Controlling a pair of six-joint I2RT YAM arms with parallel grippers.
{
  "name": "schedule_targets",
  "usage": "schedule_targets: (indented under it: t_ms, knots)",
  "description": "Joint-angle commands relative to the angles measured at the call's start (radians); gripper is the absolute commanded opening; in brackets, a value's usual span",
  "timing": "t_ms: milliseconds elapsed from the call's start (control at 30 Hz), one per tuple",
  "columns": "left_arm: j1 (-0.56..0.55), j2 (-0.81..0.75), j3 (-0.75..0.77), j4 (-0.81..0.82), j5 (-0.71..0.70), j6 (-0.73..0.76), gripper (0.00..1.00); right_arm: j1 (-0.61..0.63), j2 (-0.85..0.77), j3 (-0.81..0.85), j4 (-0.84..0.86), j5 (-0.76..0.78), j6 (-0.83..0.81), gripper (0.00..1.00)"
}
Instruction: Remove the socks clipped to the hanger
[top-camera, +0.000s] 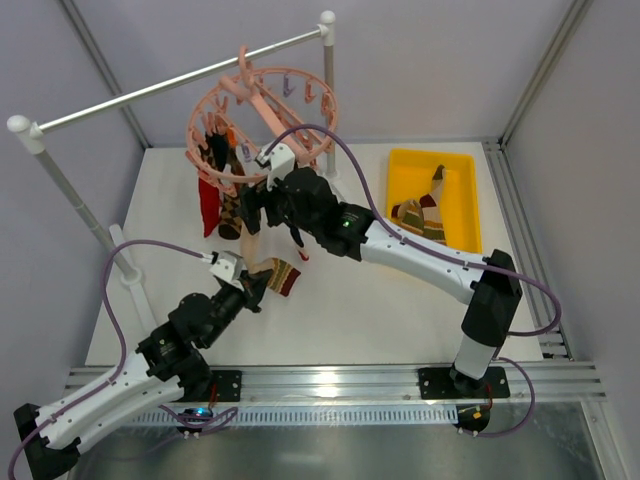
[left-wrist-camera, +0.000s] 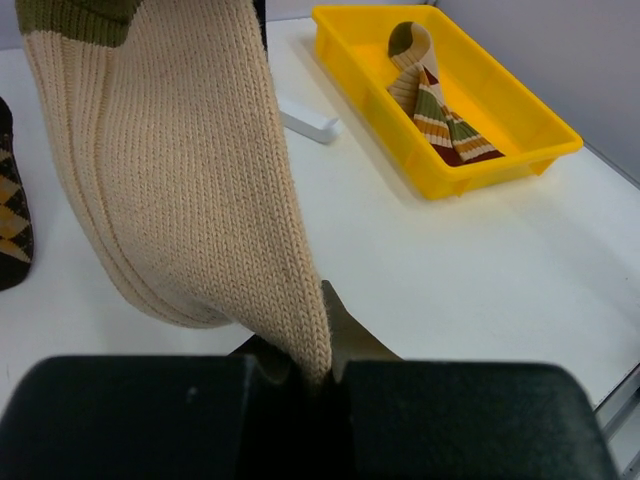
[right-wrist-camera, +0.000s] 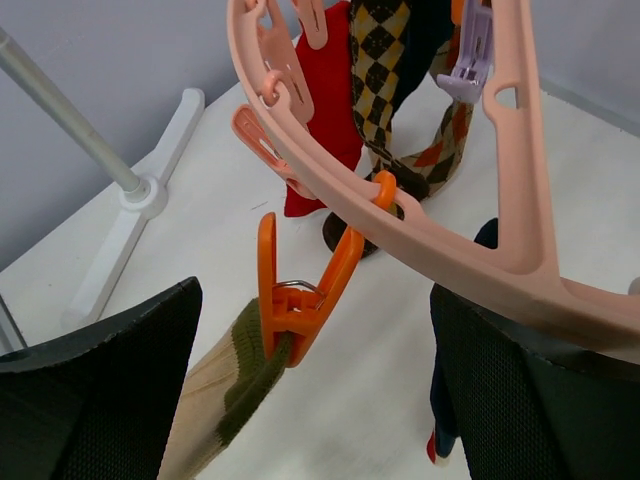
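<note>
The salmon-pink hanger (top-camera: 262, 118) hangs from the grey rail, with a red sock (top-camera: 208, 205) and an argyle sock (top-camera: 232, 210) clipped under it. My left gripper (left-wrist-camera: 320, 378) is shut on the lower part of a tan sock (left-wrist-camera: 190, 170) with an olive toe. In the right wrist view an orange clip (right-wrist-camera: 295, 290) on the hanger ring (right-wrist-camera: 430, 225) grips that toe (right-wrist-camera: 240, 385). My right gripper (right-wrist-camera: 315, 305) is open, its fingers (right-wrist-camera: 100, 400) on either side of the clip, not touching it. The red sock (right-wrist-camera: 325, 110) and the argyle sock (right-wrist-camera: 385, 70) hang behind.
A yellow tray (top-camera: 455, 170) at the back right holds a striped sock (top-camera: 425, 210); the tray also shows in the left wrist view (left-wrist-camera: 520, 125). The grey rail (top-camera: 170, 85) rests on white posts with feet on the table (right-wrist-camera: 140, 195). An argyle sock (left-wrist-camera: 10, 220) hangs at the left.
</note>
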Motion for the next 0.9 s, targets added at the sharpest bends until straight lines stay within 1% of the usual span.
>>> schedule_targets:
  t_ms: [0,133,233,267,333,367,467,500,533,567,600,633,667,867]
  knots:
    - [-0.004,-0.007,-0.005,0.048,0.032,0.002,0.0,0.003,0.003,0.056,0.018,0.05,-0.029,0.95]
    - [-0.004,-0.006,-0.007,0.051,0.036,0.004,0.0,0.005,0.012,0.061,0.032,0.077,-0.034,0.95]
    - [-0.004,-0.006,-0.008,0.054,0.037,0.004,0.0,0.005,0.012,0.053,0.054,0.082,-0.034,0.92]
    - [-0.004,-0.004,-0.008,0.052,0.036,0.004,0.0,0.005,0.012,0.052,0.061,0.09,-0.035,0.87]
    - [-0.004,0.0,-0.008,0.055,0.037,0.004,0.0,0.005,0.012,0.047,0.078,0.102,-0.04,0.81]
    - [-0.004,0.002,-0.008,0.054,0.037,0.004,0.0,0.005,0.014,0.046,0.081,0.114,-0.041,0.74]
    - [-0.004,0.01,-0.007,0.055,0.039,0.002,0.0,0.005,0.015,0.046,0.094,0.125,-0.045,0.61]
    - [-0.004,0.013,-0.007,0.057,0.039,0.002,0.0,0.005,0.015,0.044,0.095,0.126,-0.046,0.52]
    - [-0.004,0.014,-0.007,0.058,0.039,0.002,0.0,0.003,0.015,0.041,0.095,0.128,-0.048,0.47]
    - [-0.004,0.019,-0.007,0.06,0.04,0.004,0.0,0.003,0.015,0.038,0.095,0.128,-0.052,0.39]
    - [-0.004,0.023,-0.005,0.058,0.04,0.004,0.0,0.005,0.014,0.036,0.126,0.13,-0.052,0.2]
    - [-0.004,0.026,-0.005,0.058,0.042,0.004,0.0,0.003,0.012,0.03,0.141,0.128,-0.054,0.1]
    - [-0.004,0.032,-0.005,0.06,0.042,0.004,0.0,0.005,0.011,0.024,0.149,0.128,-0.051,0.05]
    - [-0.004,0.042,-0.004,0.06,0.042,0.004,0.0,0.003,0.006,0.015,0.169,0.128,-0.049,0.04]
